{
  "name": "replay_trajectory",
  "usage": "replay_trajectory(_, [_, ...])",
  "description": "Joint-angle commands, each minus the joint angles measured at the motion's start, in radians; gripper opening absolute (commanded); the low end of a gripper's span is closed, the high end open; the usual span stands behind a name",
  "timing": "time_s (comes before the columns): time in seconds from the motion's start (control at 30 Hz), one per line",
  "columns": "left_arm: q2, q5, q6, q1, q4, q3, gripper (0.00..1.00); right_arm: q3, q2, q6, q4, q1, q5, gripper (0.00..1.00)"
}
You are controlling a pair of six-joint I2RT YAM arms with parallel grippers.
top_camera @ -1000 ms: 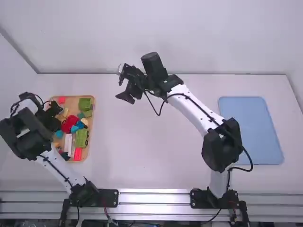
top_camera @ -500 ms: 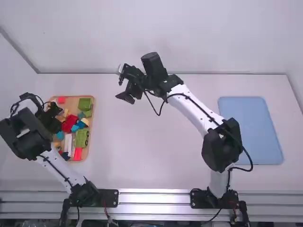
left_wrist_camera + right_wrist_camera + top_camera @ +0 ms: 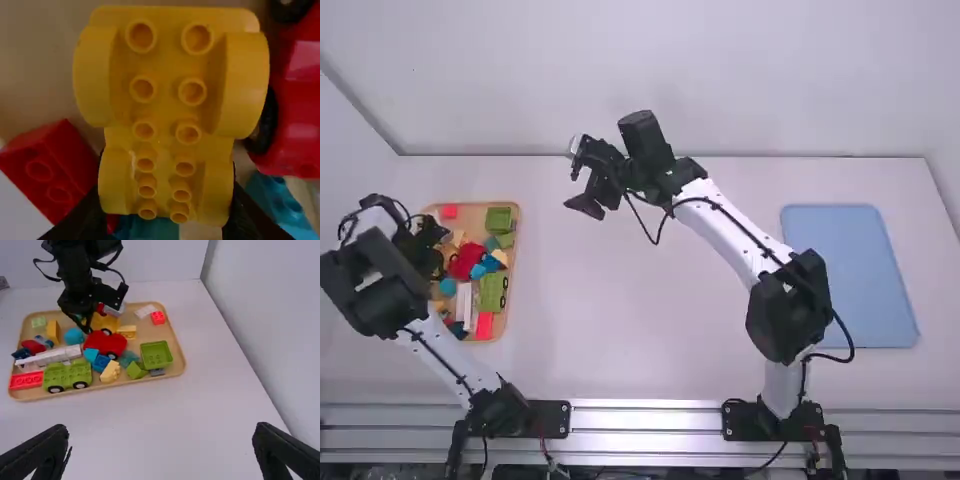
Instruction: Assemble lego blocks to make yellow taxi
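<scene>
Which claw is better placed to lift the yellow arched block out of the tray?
Left, most likely: the left claw is at the tray, closed on the yellow arched block. The right claw, open, is farther off.

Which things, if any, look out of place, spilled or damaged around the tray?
Nothing stands out. The loose blocks are jumbled, but within the tray, without visible damage. The left gripper holds a yellow piece between its fingers.

Body block (image 3: pixel 170 65) yellow; car (image 3: pixel 106 343) red, wheels (image 3: pixel 112 355) black; wheeled base (image 3: pixel 67 374) green; tray (image 3: pixel 145 330) tan; mat (image 3: pixel 850 280) pale blue.
</scene>
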State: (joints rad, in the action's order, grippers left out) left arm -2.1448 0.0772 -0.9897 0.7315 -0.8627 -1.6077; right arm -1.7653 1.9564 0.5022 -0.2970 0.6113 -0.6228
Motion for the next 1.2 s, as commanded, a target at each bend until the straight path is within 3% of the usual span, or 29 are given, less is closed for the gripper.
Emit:
replay_trajectory(0.0, [0.008,-0.043,0.059,0.007,-0.065,-0.1,0.22,-0.022,0.005,-0.005,-0.002,-0.003,-0.034,0.98])
replay_trajectory(0.17, [0.046,-0.159,0.059,0.008,-0.224,-0.222,0.2,-0.022,0.005,0.046,-0.002,-0.005,-0.176,0.98])
replay_trajectory(0.3, [0.082,-0.166,0.058,-0.007,-0.276,-0.236,0.2,-0.022,0.003,0.047,-0.004,-0.01,-0.248,0.98])
replay_trajectory(0.5, [0.106,-0.167,0.047,-0.074,-0.301,-0.235,0.17,-0.022,-0.053,0.063,-0.08,-0.01,-0.209,0.98])
replay_trajectory(0.7, [0.109,-0.163,-0.006,-0.272,-0.302,-0.235,0.13,-0.022,-0.175,0.16,-0.237,0.0,-0.077,0.98])
replay_trajectory(0.93, [0.109,-0.058,0.077,-0.557,-0.166,-0.235,0.06,-0.021,-0.243,0.15,-0.311,-0.032,-0.027,0.98])
replay_trajectory(1.17, [0.109,-0.228,0.156,-0.758,-0.144,-0.213,0.04,0.038,-0.305,0.212,-0.354,-0.115,-0.113,0.98])
